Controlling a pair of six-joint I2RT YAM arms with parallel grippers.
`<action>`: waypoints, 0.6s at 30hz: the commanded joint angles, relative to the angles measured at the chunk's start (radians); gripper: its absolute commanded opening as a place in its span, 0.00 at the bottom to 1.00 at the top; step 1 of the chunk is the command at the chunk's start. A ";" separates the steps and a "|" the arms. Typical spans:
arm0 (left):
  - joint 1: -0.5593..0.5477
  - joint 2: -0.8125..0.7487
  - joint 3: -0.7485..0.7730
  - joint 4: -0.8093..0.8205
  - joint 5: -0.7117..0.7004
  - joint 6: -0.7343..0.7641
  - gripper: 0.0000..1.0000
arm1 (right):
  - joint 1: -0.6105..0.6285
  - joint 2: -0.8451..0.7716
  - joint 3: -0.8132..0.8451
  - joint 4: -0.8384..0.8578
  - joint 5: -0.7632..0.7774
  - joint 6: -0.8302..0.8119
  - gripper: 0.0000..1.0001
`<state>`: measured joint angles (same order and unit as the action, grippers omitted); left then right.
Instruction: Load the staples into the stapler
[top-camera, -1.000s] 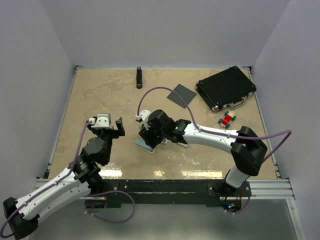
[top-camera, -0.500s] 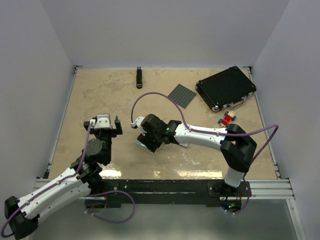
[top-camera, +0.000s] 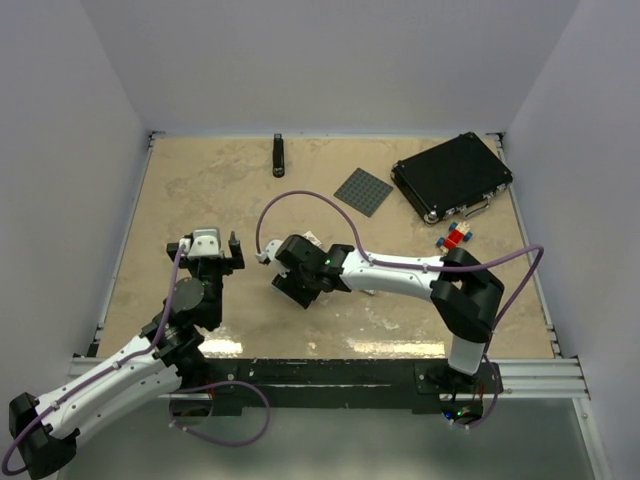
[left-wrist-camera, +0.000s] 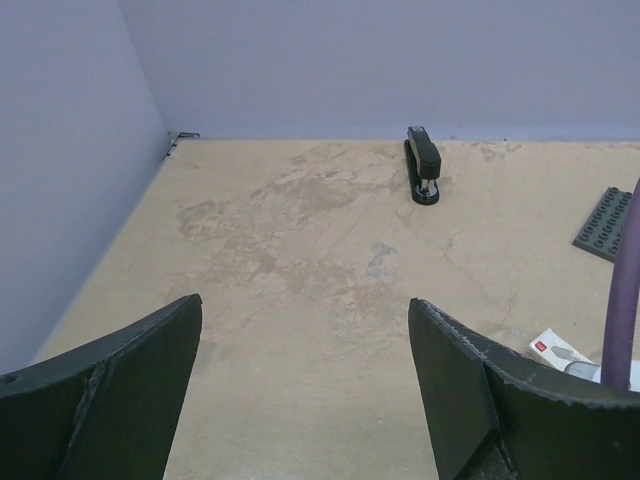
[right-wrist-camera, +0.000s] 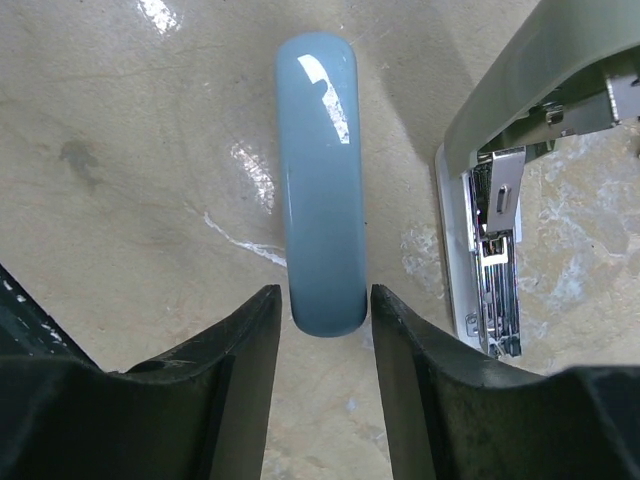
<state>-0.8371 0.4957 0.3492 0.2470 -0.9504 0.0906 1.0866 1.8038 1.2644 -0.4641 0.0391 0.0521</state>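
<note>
The stapler (right-wrist-camera: 525, 85) lies opened near the middle of the tabletop (right-wrist-camera: 130, 150) — grey-green body tilted up, silvery magazine (right-wrist-camera: 492, 270) bared. Just beside it lies its pale blue part (right-wrist-camera: 320, 170), its near end pinched from both sides by the right claw (right-wrist-camera: 324, 300). The white staples box (left-wrist-camera: 556, 347) rests nearby. The left claw (left-wrist-camera: 303, 310) hangs spread wide — the slim black stapler (left-wrist-camera: 423, 165) well beyond it.

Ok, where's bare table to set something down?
Bare: the far-left stretch from the left wall to the slim black stapler; also between that and the grey studded plate. Crowded: centre, where the right gripper pinches the pale blue stapler part.
</note>
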 joint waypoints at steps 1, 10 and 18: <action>0.007 -0.008 0.008 0.044 -0.014 0.001 0.89 | 0.010 0.014 0.038 -0.002 0.048 -0.008 0.41; 0.012 -0.003 0.007 0.048 -0.007 0.000 0.89 | 0.021 0.038 -0.083 0.074 0.082 -0.014 0.00; 0.016 0.006 0.011 0.043 0.001 -0.008 0.89 | 0.024 0.069 -0.149 0.122 0.101 -0.006 0.00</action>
<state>-0.8268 0.4980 0.3492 0.2470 -0.9493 0.0902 1.1095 1.8114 1.1736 -0.3439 0.1104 0.0444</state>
